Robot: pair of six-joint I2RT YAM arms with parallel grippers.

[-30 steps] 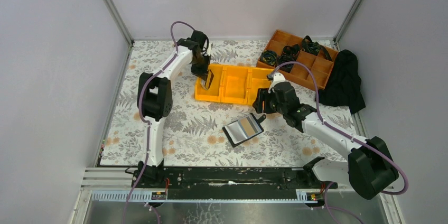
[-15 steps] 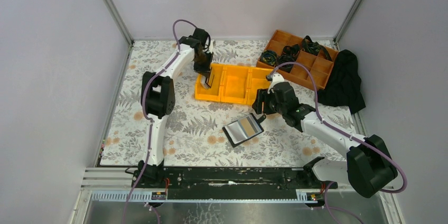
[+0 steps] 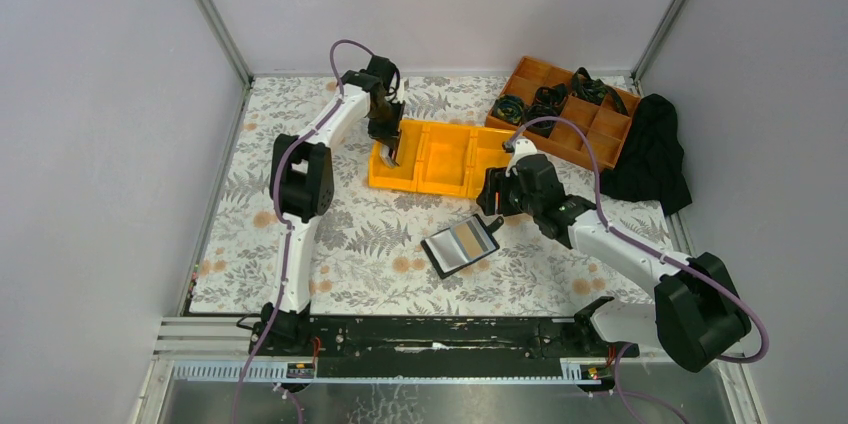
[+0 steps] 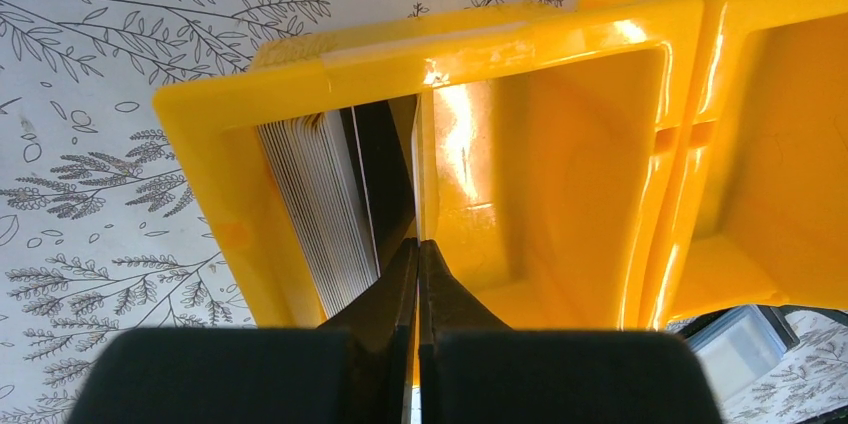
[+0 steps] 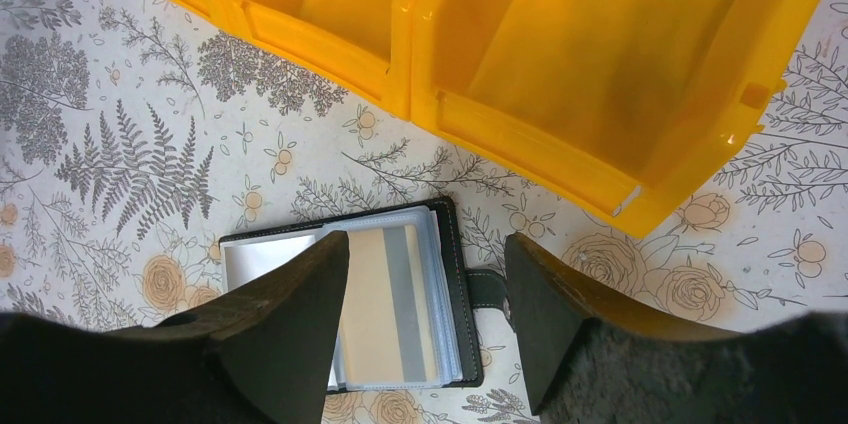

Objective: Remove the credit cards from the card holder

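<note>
yellow bin [image 3: 440, 184]: the landmark, a three-compartment plastic bin that sat across the far middle of the floral tablecloth [image 3: 340, 244], its open tops up to receive what came out of the holder.
left gripper [image 4: 418, 249]: clenched tight above the bin's leftmost compartment, pinching what looked like a single thin credit card [image 4: 419, 174] held edge-on and upright, probably so that it could drop in next to the others.
stack of credit cards [image 4: 315, 209]: a pack of pale cards stood on edge inside that same leftmost compartment, leaning on its left wall; judged to be the ones already taken out.
card holder [image 3: 460, 246]: lay open and flat on the cloth just in front of the bin's right half, apart from it, with its clasp tab toward the right and its clear sleeves facing up so that the cards could be reached.
tan card [image 5: 372, 304]: sat in the top sleeve of the holder's right page, with a grey card [image 5: 410, 294] showing beside it, so the task looked only partly done.
right gripper [image 5: 425, 244]: released, jaws spread wide and gripping nothing, hovering just behind the holder, by the bin's front right corner; seemingly poised for the next card.
orange tray [image 3: 570, 114]: a divided tray behind and to the right of the bin, dark coiled items in some cells; no part in the task.
black cloth [image 3: 650, 154]: bunched at the table's edge, farthest right of the bin.
</note>
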